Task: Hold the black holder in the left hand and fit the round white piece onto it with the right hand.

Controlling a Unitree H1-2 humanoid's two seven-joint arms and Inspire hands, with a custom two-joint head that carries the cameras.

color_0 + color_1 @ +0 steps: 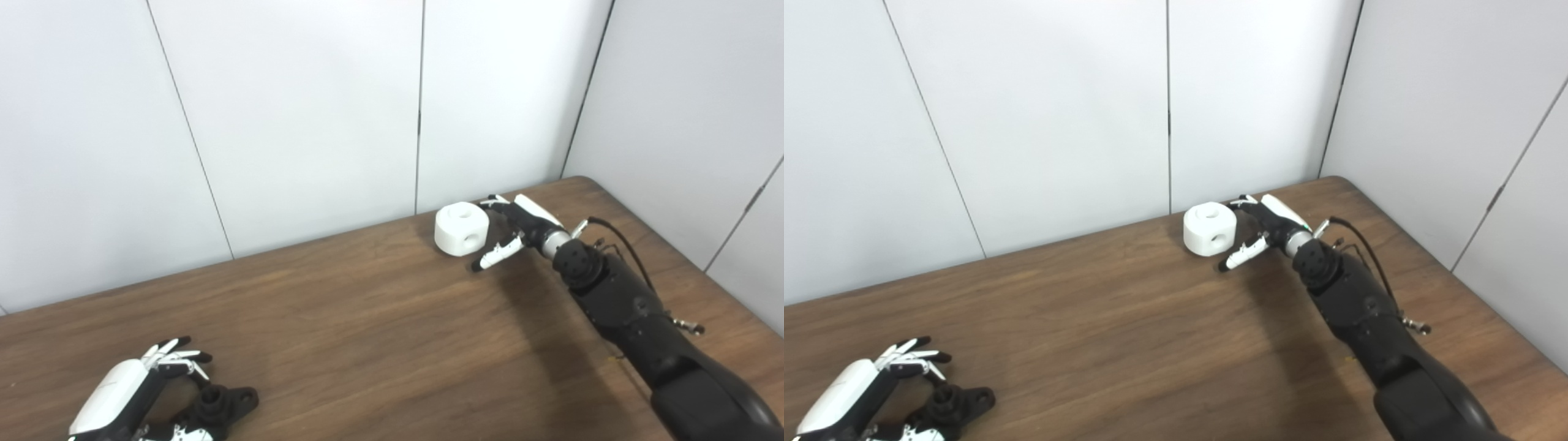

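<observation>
Left eye view: round white piece (462, 228) upright (hole skyward).

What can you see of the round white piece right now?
The round white piece is a squat, matte, plastic-looking cylinder with rounded edges, a round hole in its top face and another in its side. It stands upright on the wooden table near the far edge by the wall. The right hand is open around its right side; whether the fingers actually touch it is unclear.
</observation>
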